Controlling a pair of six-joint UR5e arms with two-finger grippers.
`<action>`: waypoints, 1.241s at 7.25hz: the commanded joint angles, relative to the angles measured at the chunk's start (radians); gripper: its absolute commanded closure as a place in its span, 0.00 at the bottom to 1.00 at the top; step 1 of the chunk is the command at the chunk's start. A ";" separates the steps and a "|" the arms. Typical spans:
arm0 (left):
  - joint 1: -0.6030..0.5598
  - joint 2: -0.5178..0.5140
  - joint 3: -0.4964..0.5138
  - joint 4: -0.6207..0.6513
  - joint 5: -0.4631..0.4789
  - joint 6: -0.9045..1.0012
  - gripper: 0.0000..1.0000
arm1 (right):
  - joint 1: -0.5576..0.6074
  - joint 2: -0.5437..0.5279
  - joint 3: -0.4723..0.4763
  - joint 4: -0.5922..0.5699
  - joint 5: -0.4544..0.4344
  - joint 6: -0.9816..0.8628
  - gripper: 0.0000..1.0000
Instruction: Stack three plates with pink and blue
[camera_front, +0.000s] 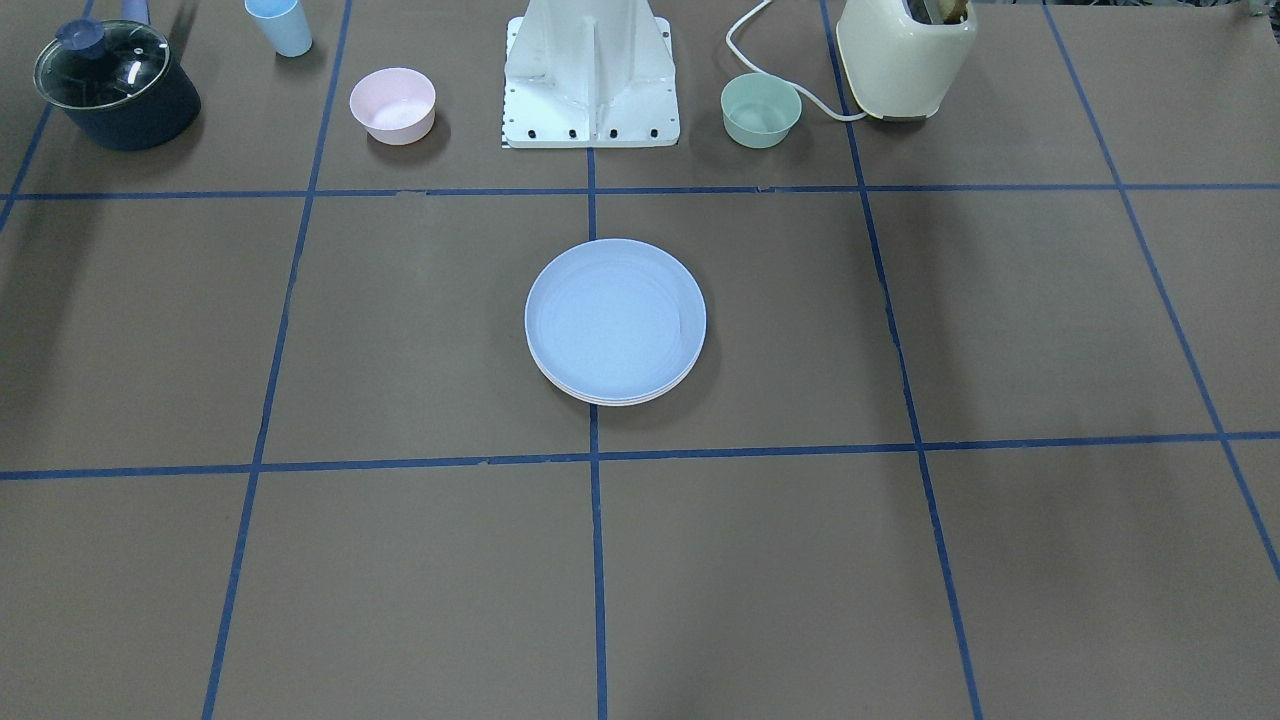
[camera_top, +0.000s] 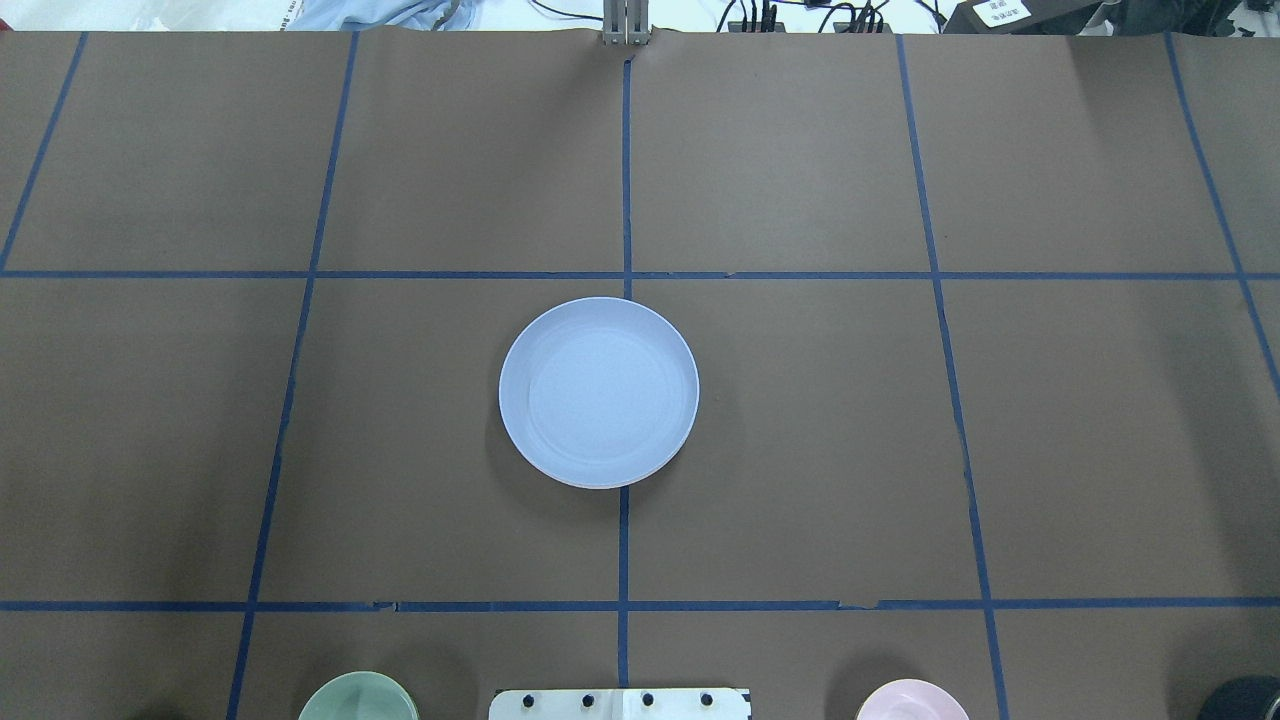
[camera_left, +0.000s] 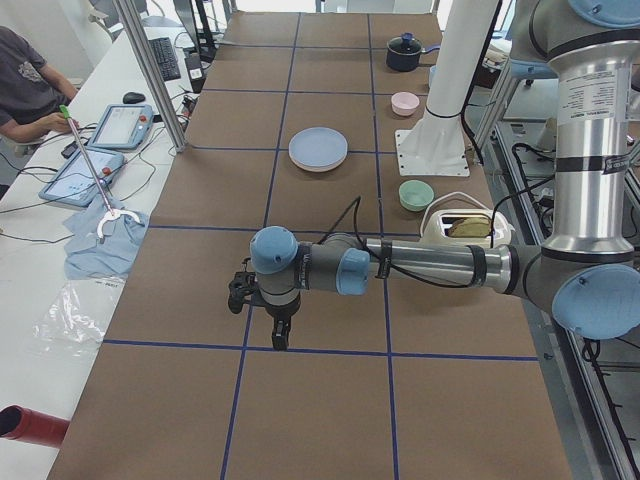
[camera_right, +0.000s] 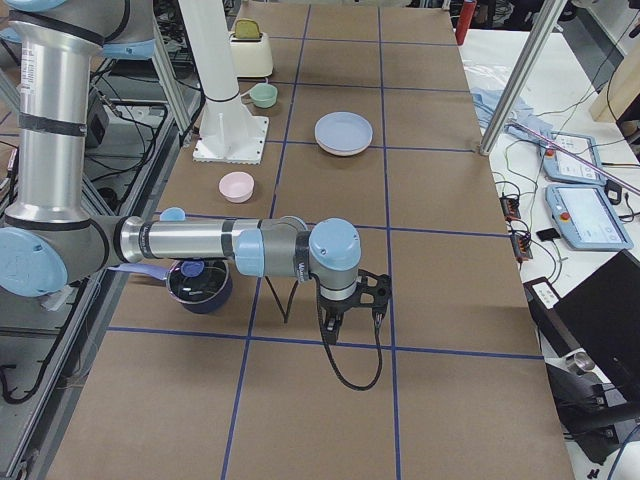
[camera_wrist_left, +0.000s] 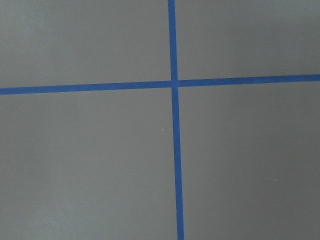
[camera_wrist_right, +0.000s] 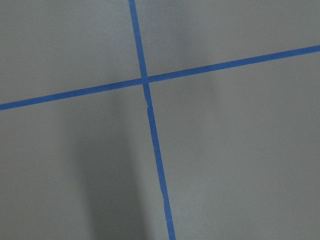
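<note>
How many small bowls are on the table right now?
2. A pink bowl sits beside the robot base on its right-arm side. A green bowl sits on its left-arm side, near the toaster. Nothing suggests a hidden one.

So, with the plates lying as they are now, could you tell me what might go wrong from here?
1. The blue plate sits slightly off-centre on the plates below. The lower rims peek out on the operators' side, so a nudge might shift it.
2. Those rims look pale, and I cannot tell whether one is pink, so the stack may be incomplete or misordered.
</note>
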 joint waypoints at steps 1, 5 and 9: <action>0.000 0.000 -0.002 0.000 0.000 0.001 0.00 | 0.000 -0.010 0.007 -0.003 -0.002 -0.067 0.00; 0.000 -0.001 0.000 0.002 -0.002 -0.001 0.00 | -0.002 -0.014 0.000 -0.013 0.005 -0.143 0.00; 0.000 -0.001 0.000 0.002 -0.002 -0.001 0.00 | -0.002 -0.014 -0.006 -0.013 0.035 -0.143 0.00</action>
